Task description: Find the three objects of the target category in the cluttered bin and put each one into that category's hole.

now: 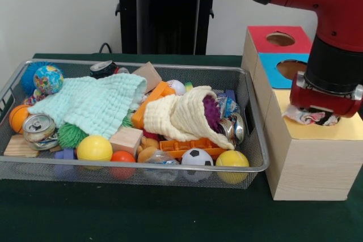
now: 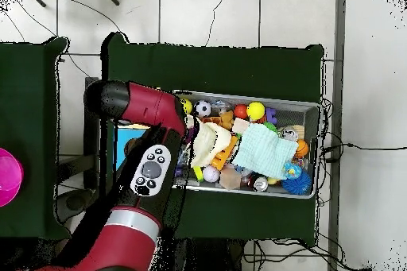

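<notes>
A worktop covered with dark green cloth (image 1: 170,219) stands before a pale wall, and in the overhead view it sits on a floor of white tiles (image 2: 207,13). On it lies a wire mesh bin (image 1: 258,140) filled with many small things. A mint green waffle cloth (image 1: 93,103) is spread over the left part of the pile, and a cream waffle cloth (image 1: 176,117) is draped over the middle, partly covering a purple spiky ball (image 1: 211,113). Along the front side of the bin lie a yellow plastic ball (image 1: 94,148), a small black and white football (image 1: 197,157) and a second yellow ball (image 1: 232,159). A crushed drink can (image 1: 38,129) lies at the left end, and a globe-patterned ball (image 1: 48,79) sits in the far left corner.

Just beside the bin's right side stands a wooden sorting box (image 1: 309,162) with a red panel (image 1: 278,41), a blue panel (image 1: 281,69) and a yellow top (image 1: 346,128), each with a hole where visible. The red and black arm (image 1: 329,38) hangs over the yellow top. A patterned plastic wrapper shows under the claw (image 1: 323,111), resting on the yellow top; I cannot tell how far the claw is open or whether it grips the wrapper.
</notes>
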### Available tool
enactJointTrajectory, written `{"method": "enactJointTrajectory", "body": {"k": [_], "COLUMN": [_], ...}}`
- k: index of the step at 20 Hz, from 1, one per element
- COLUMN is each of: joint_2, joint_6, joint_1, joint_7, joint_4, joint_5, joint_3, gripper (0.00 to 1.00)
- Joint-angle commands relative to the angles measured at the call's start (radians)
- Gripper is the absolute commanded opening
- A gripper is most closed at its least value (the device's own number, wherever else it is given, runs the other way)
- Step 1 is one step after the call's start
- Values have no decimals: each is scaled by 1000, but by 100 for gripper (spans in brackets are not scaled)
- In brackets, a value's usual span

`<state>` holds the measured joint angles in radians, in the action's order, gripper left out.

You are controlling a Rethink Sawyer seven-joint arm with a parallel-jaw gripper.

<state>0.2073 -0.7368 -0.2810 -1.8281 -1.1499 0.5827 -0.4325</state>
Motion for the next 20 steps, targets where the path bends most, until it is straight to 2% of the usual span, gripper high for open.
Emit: {"method": "enactJointTrajectory", "body": {"k": [1, 10, 20], "joint_2": [96, 158, 172], "joint_6": [-111, -180, -247], "joint_1": [18, 22, 28], "joint_7": [-154, -178, -197], "joint_4": [-54, -35, 3], "joint_5": [-41, -51, -67], "joint_3": [70, 71, 68], "gripper": [0, 0, 0]}}
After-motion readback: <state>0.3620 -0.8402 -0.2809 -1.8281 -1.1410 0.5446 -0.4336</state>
